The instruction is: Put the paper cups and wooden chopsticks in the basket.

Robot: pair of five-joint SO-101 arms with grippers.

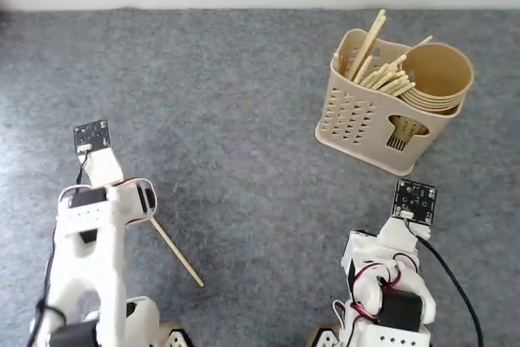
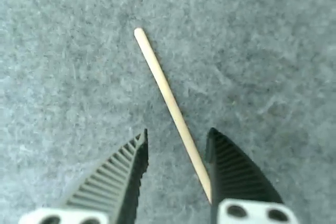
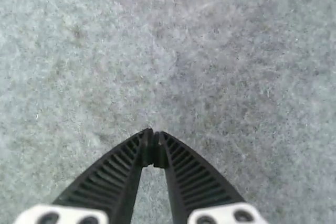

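Tabletop (image 1: pixel 244 119): grey felted cover is running to a pale wall at the far edge, with a wide bare stretch lying between the arms and the far side.
Left arm (image 1: pixel 89 225): is sitting at the near left corner.
Left gripper (image 2: pixel 178 132): is hanging just above the cover with its jaws spread apart and clamping nothing.
Loose chopstick (image 2: pixel 168 98): pale, straight wooden stick is lying flat on the cover beside the left arm, passing between the spread jaws and closer to one finger. Whether it is touching that finger cannot be told.
Basket (image 1: pixel 357 111): beige slotted plastic basket is standing at the far right, well apart from the loose chopstick.
Bundled chopsticks (image 1: pixel 382 75): are leaning inside the basket, tips sticking out over the rim.
Paper cups (image 1: pixel 439 71): tan nested stack is lying tilted in the basket's right part.
Right arm (image 1: pixel 390 282): is resting near the front edge, in front of the basket.
Right gripper (image 3: pixel 153 135): is pointing at bare cover, fingertips pressed together and holding nothing.
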